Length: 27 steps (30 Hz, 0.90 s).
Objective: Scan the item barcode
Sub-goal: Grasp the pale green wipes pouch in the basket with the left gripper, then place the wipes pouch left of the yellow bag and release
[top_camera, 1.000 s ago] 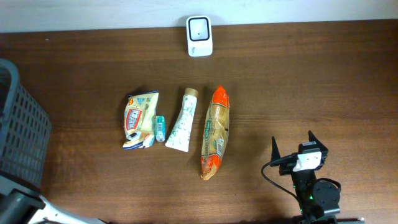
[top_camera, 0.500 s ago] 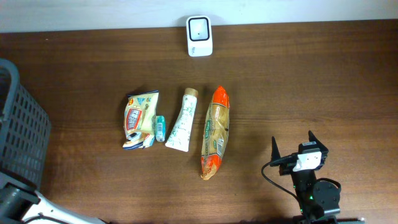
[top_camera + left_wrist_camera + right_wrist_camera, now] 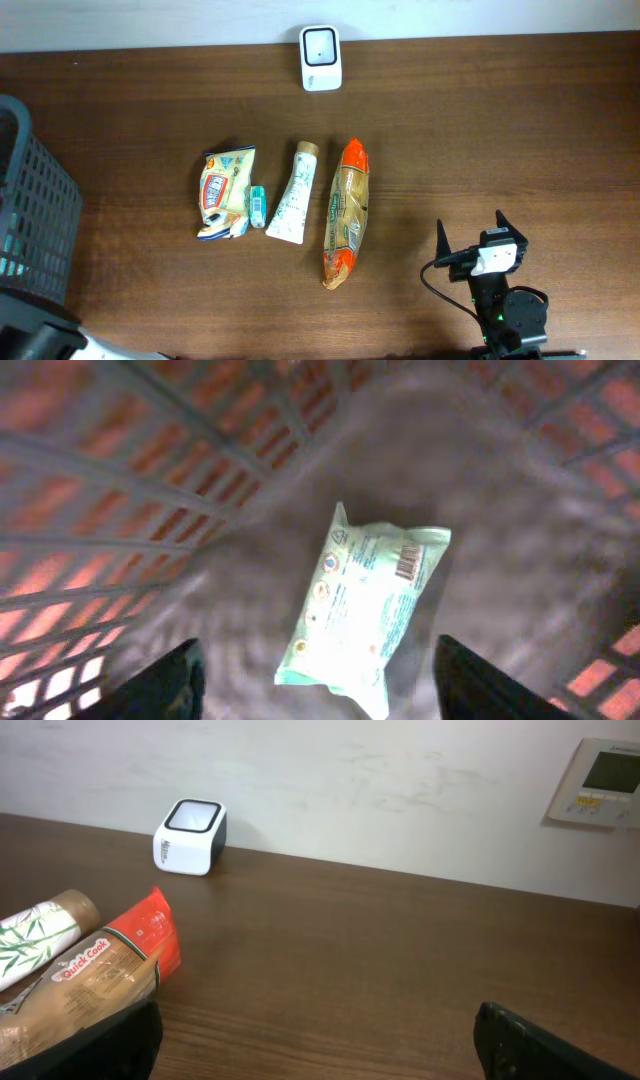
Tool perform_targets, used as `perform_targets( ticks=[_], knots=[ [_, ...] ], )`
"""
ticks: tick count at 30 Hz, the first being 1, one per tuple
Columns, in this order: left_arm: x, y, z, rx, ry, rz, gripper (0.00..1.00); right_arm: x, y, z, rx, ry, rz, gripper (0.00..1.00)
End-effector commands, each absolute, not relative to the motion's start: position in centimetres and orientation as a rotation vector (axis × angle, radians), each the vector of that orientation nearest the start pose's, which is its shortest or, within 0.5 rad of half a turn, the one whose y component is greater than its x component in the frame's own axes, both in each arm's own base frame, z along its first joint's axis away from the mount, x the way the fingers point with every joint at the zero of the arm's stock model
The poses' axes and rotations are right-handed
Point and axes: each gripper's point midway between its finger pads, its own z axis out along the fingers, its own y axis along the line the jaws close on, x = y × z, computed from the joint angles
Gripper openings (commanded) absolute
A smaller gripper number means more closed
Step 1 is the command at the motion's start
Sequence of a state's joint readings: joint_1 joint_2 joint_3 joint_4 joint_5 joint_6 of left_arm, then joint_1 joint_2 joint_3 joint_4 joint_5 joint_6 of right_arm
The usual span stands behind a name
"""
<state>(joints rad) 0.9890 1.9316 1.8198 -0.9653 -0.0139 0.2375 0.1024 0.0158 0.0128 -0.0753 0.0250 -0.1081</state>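
One orange packet [image 3: 346, 212], position unchanged

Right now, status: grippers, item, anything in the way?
Left gripper open above basket. Right gripper open, empty. Pale green packet in basket, barcode up. Nothing blocking it.

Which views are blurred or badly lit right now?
Left wrist: basket walls smeared and red-tinted, but the pack and its barcode are fairly sharp. Overhead: sharp, even light, only a faint shadow beside the orange bag. Right wrist: scanner crisp, its own fingers dark and soft at the bottom edge.
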Motion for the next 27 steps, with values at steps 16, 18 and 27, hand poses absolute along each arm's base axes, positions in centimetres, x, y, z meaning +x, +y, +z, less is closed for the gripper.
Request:
perform_targets(
  ticks=[16,18,27],
  knots=[
    [28.4,40.2,13.8,-1.027,2.561,0.200,0.00,24.6,1.8,15.5,-0.144,1.648,-0.036,0.98],
    [29.2,40.2,23.2,-1.060,2.312,0.257,0.00,24.6,1.8,15.5,-0.144,1.647,-0.036,0.99],
    [38.3,16.6,39.2,-0.506,2.096,-0.348,0.00,24.6,1.8,15.5,-0.144,1.648,-0.036,0.98]
  ],
)
